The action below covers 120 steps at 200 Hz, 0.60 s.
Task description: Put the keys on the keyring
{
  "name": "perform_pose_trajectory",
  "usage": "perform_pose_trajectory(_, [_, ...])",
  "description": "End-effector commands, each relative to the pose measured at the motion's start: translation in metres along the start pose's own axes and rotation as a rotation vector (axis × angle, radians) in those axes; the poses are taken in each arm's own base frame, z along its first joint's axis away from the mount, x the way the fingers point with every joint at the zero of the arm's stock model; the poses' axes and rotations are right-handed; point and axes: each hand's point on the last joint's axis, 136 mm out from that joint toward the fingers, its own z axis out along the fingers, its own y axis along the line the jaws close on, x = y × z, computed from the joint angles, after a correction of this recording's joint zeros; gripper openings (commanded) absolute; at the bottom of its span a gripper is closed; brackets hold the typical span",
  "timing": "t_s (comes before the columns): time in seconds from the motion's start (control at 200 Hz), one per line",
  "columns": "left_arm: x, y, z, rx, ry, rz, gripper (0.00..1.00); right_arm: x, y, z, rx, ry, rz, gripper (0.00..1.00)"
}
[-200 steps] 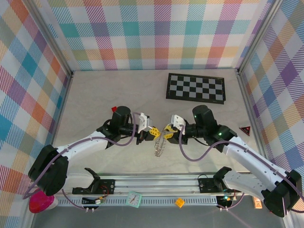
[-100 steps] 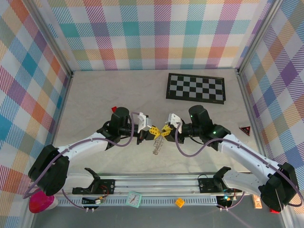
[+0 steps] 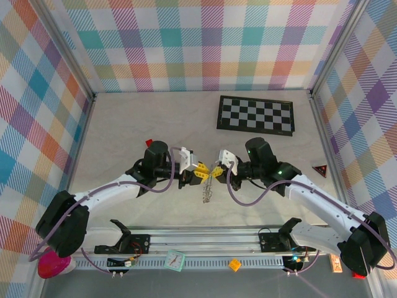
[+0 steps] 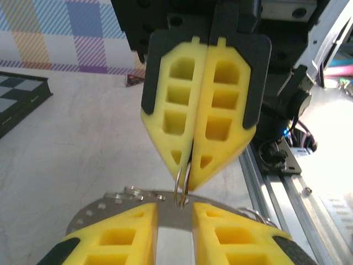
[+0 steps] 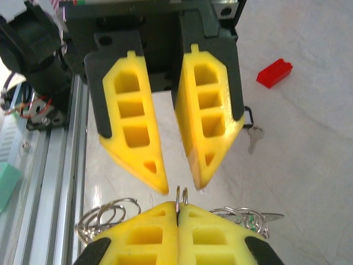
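- The floppy silvery-grey beaded metal keyring [image 3: 206, 190] hangs in the middle of the pale table [image 3: 124, 124], below the spot where the two grippers meet tip to tip.
- In the right wrist view, a thin wire loop [image 5: 178, 194] at its top stands up from between the yellow fingertips, and more silver loops spread out to either side below them.
- The right gripper [image 5: 177, 207] has its yellow pads pressed together on that loop, pinching it.
- The left gripper [image 4: 175, 208] faces it with its fingers spread, one tip on each side of the loop and touching nothing that can be made out.
- A flat silvery piece with small holes [image 4: 110, 205] lies under the left fingers; what it belongs to cannot be told.
- The small silver key with the black plastic head [image 5: 251, 132] lies flat on the table, apart from the keyring and near the small red block [image 5: 274, 73].
- A speck of green shows among the loops by the right fingertips, too small to identify.
- A black-and-white chequered board [image 3: 255, 114] lies well apart at the back, a little right of the middle.
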Motion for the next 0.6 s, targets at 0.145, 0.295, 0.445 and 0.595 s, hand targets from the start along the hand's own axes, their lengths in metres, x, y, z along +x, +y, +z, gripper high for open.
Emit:
perform_pose_trajectory(0.145, [-0.010, -0.006, 0.004, 0.033, 0.031, 0.059, 0.22, -0.019, 0.009, -0.004, -0.063, 0.033, -0.112, 0.00])
perform_pose_trajectory(0.295, [-0.011, -0.009, 0.005, 0.051, 0.035, 0.063, 0.22, -0.022, 0.011, 0.002, -0.079, 0.047, -0.134, 0.00])
perform_pose_trajectory(0.445, [-0.009, -0.011, 0.006, 0.062, 0.040, 0.061, 0.21, -0.021, 0.010, 0.006, -0.078, 0.068, -0.154, 0.00])
perform_pose_trajectory(0.595, [-0.007, -0.011, 0.007, 0.067, 0.054, 0.064, 0.04, -0.022, 0.013, 0.005, -0.095, 0.077, -0.162, 0.00])
